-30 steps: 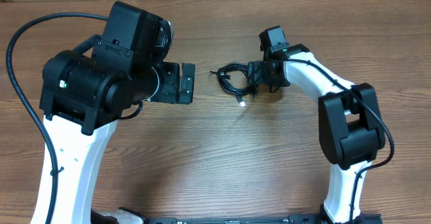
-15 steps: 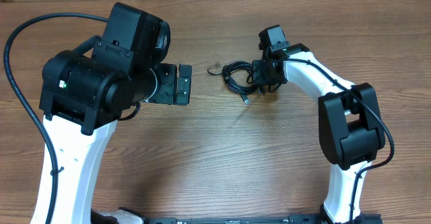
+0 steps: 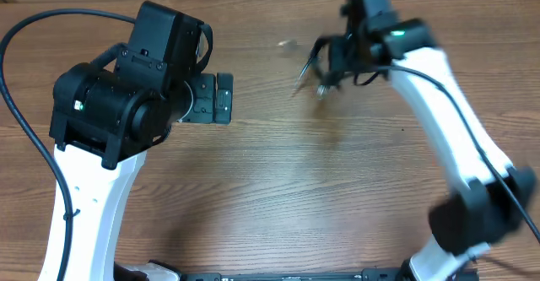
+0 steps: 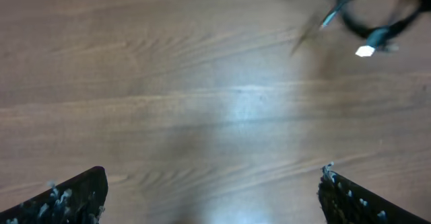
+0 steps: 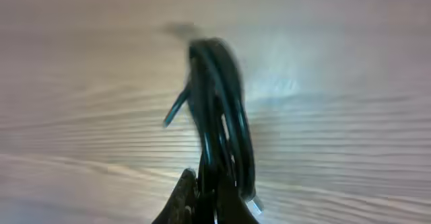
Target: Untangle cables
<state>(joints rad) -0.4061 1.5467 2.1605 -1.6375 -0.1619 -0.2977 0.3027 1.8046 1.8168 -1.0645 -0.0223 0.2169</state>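
The right gripper (image 3: 333, 60), open a second ago, has clamped onto the coiled bundle of thin black cables (image 5: 217, 96) and lifted it off the wooden table (image 3: 337, 188). The left gripper (image 3: 221, 99) has drawn back slightly.

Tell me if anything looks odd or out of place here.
Nothing damaged or spilled. The only oddity: the cables hang as a tangled bundle pinched in the right gripper, blurred in the overhead view. The left gripper is open and empty.

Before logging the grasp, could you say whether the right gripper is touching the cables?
Touching: the right wrist view shows the right gripper with its jaws pinching the cables.
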